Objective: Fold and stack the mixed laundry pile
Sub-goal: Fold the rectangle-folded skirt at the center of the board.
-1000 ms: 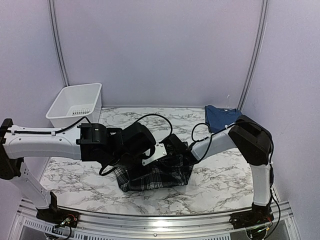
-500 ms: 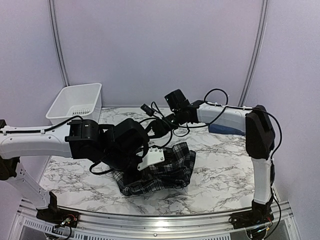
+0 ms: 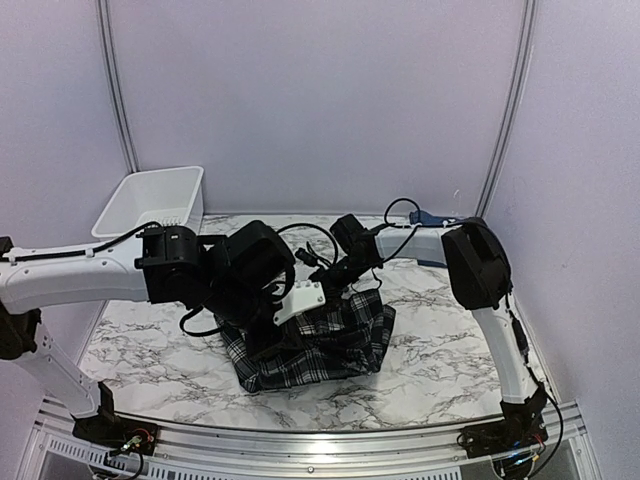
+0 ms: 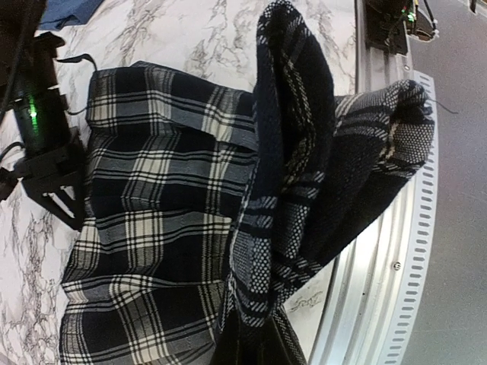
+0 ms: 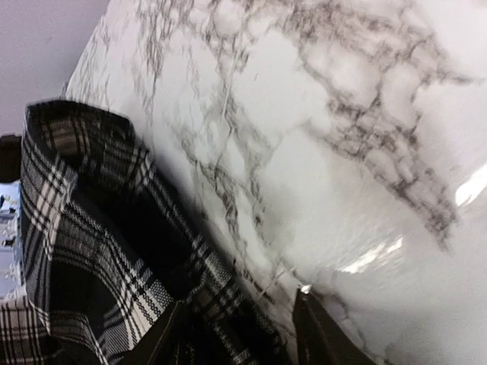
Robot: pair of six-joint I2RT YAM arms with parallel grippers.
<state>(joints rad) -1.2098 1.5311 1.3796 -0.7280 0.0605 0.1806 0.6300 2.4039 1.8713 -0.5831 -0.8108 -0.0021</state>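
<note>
Looking down from the top camera, I saw the plaid (image 3: 325,340) heaped at the front middle of the table (image 3: 450,350), its near hem close to the rail (image 3: 300,440) but not over it. Bare marble lay open to its right and at the front left. The bin (image 3: 150,205) sat at the back-left corner, well apart. The tee (image 3: 421,216) lay at the back right, mostly hidden by the right forearm crossing over it.

The top view hid both sets of fingers. The left wrist camera showed the left claw (image 4: 255,342) clenched on a bunched fold of plaid, which was lifted into a ridge while the rest lay flat below. It also caught a corner of the tee at its upper left. The right wrist camera showed the right claw (image 5: 243,334) released, with its fingers parted low over the marble at the plaid's far edge and nothing pinched that I could see.

A second earlier the right arm had been low at the plaid's right side and the tee was in plain sight. Half a second ago that arm was raised over the back of the table. It had since come down at the far edge. The left arm had drifted slightly, its grip unchanged.
</note>
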